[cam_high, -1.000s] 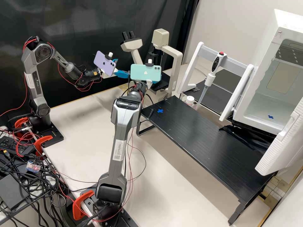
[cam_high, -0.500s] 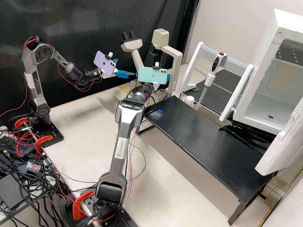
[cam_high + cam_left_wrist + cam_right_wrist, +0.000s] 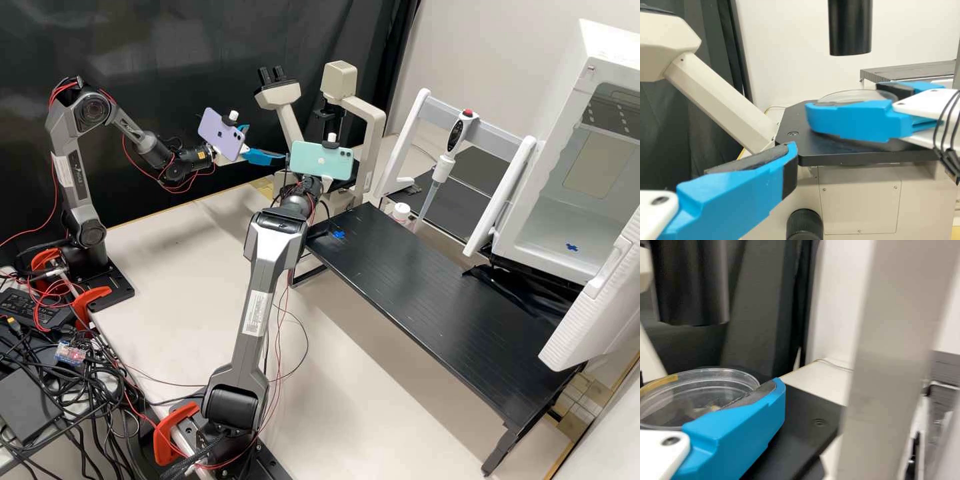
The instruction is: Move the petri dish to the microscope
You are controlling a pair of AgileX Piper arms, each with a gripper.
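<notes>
Plastic petri dish sits level between the blue fingers of the right gripper, which grip it at its sides over the black stage of a beige microscope; whether its base touches the stage, one cannot tell. Above the stage hangs the microscope's black cylinder. Near the stage, the left gripper holds its fingers spread apart, with nothing between them.

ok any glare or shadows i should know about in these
High view: soft shadows on the pale bench, a faint sheen on the black shelf; right wrist view: bright glints along the rim of the clear petri dish.
</notes>
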